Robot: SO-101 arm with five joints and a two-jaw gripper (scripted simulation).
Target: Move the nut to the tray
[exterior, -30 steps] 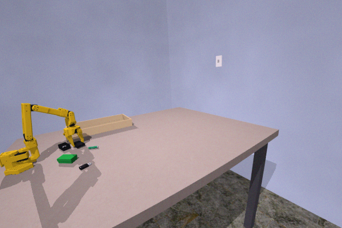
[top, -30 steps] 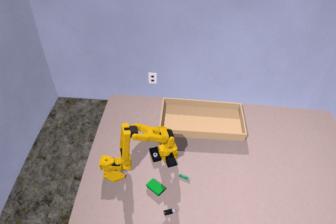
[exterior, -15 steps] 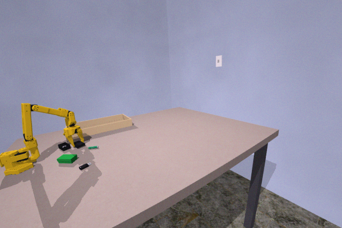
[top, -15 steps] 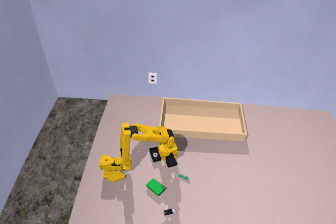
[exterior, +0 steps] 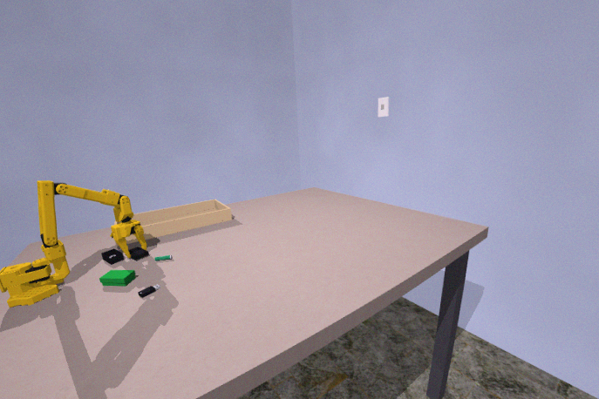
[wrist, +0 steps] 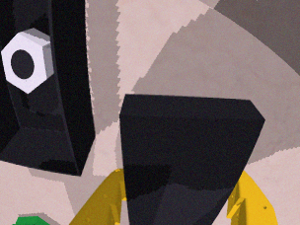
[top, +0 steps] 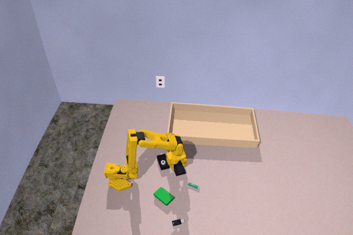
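Observation:
My gripper [exterior: 136, 253] [wrist: 180, 175] is shut on the black lid [top: 179, 169] [exterior: 138, 254] [wrist: 189, 148] and holds it low over the table, just to the right of the black box; whether it touches the table I cannot tell. The black box [top: 160, 157] [exterior: 112, 260] [wrist: 75, 99] stands open on the table. The nut [top: 163, 161] [exterior: 112, 255] [wrist: 37, 66] lies inside it. The wooden tray [top: 223, 141] [exterior: 182, 226] stands behind the gripper and reaches off to the right; no object shows in the part of it that I see.
A closed green box [top: 163, 195] [exterior: 117, 278] [wrist: 34, 221] lies in front of the black box. A small green cylinder [top: 192, 185] [exterior: 162, 257] lies in front and to the right of the lid. A black USB stick [top: 177, 222] [exterior: 147, 291] lies farther forward.

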